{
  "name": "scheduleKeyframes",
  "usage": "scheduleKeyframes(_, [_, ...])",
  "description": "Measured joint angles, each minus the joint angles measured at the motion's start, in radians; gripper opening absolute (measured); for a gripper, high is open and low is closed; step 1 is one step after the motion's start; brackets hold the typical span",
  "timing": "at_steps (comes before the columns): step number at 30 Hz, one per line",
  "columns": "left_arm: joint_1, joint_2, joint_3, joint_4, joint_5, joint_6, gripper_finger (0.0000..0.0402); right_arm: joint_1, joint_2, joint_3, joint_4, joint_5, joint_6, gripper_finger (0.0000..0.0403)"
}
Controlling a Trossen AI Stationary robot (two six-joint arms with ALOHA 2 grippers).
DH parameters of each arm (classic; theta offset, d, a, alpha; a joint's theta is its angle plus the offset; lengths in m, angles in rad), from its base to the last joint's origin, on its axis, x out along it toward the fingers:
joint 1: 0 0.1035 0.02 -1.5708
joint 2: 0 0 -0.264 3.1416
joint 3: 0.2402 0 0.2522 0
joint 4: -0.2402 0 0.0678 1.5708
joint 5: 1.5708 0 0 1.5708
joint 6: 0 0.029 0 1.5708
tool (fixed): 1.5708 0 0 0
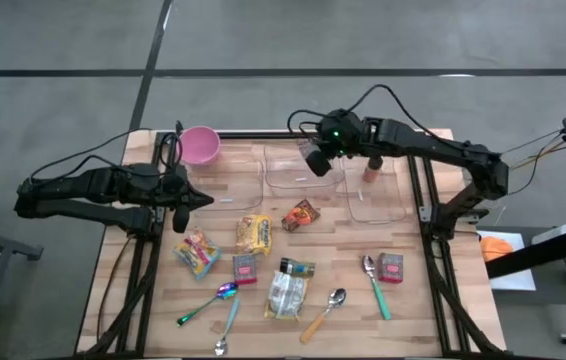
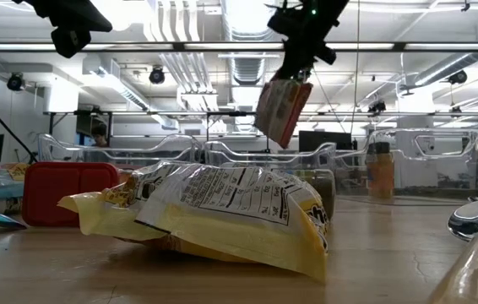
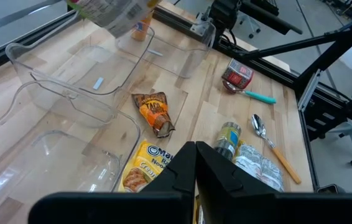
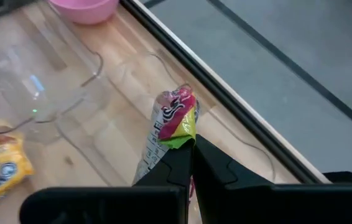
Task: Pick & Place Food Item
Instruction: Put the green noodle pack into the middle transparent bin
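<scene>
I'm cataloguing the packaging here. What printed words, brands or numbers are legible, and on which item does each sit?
"Ma": blue letters, cut off at the edge, on the yellow packet by the left tool.
Nutrition table on the big yellow bag: too blurred to read.
Orange wrapper: unreadable.
Pink-green packet held by the right tool: unreadable swirl.
Red tin: too small.

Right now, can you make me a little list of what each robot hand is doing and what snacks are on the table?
right gripper: shut on the snack packet, holding it up above the middle clear container
left gripper: shut, empty, waiting at the table's left side
pink bowl: far left corner
right clear container: holds a small bottle
yellow noodle packet: lying flat, middle of table
orange wrapper: beside the noodle packet
spoons: along the near edge
</scene>
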Motion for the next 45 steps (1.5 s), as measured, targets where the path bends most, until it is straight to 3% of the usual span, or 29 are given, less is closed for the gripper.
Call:
scheduleKeyframes(26, [0.000,0.000,0.000,-0.003,0.000,0.008,0.0018,-0.118,0.169,0.000,-0.052,-0.042,-0.214,0.0008])
scheduleKeyframes(45, [0.000,0.000,0.000,-0.004,0.000,0.024,0.0018,-0.117,0.279,0.002,-0.079,-0.129,-0.273,0.0008])
